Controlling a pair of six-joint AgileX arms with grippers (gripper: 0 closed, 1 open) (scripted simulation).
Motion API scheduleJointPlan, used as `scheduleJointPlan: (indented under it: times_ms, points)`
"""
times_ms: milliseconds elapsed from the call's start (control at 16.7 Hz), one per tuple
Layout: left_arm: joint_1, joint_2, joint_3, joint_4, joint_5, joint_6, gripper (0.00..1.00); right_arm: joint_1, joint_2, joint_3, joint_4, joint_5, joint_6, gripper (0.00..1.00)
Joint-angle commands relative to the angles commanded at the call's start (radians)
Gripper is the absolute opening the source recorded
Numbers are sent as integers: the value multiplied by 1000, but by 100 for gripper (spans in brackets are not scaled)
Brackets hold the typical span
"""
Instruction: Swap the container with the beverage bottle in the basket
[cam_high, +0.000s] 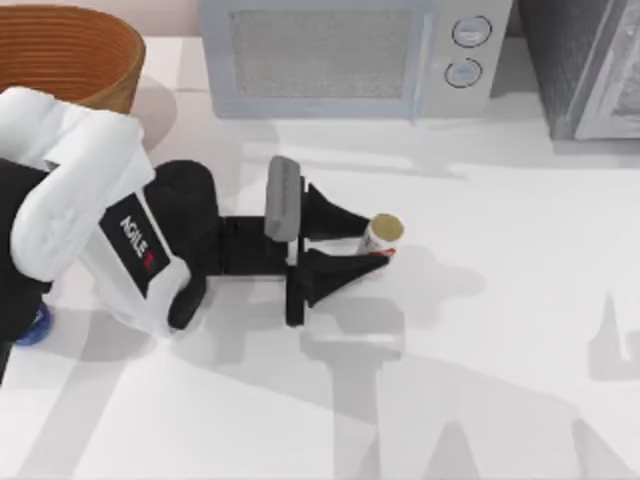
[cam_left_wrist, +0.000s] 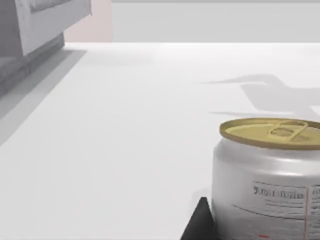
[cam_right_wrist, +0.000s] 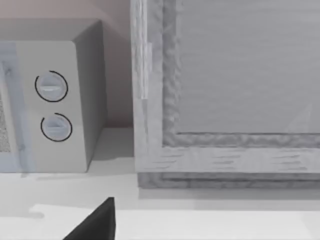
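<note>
Mid-table, left gripper (cam_high: 378, 248) fingers are closed on the upright container (cam_high: 381, 234); basket (cam_high: 70, 50) empty.

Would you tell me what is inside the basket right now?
The basket shows bare ribbed wicker walls in the top view. Its floor and near side are hidden by the frame edge and the left arm, so any contents cannot be confirmed.

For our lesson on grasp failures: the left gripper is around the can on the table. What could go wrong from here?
1. The left gripper holds the can only at its fingertips, so the can may slip out or tip when lifted.
2. The basket sits behind the left arm, so the carry means a wide swing that could knock its rim.
</note>
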Motion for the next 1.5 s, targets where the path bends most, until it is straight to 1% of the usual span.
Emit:
scheduleJointPlan:
  times_ms: [660,720,1260,1380,1500]
  points:
    - [0,0,0,0,0,0,98,0,0,0,0,0,0,100]
    - [0,0,0,0,0,0,100,0,0,0,0,0,0,100]
    - [3,0,0,0,0,0,100,0,0,0,0,0,0,100]
    - [17,-30,-19,-27,-24,-2,100,0,0,0,0,0,0,100]
    - [46,-103,-61,-87,-76,-3,100,0,0,0,0,0,0,100]
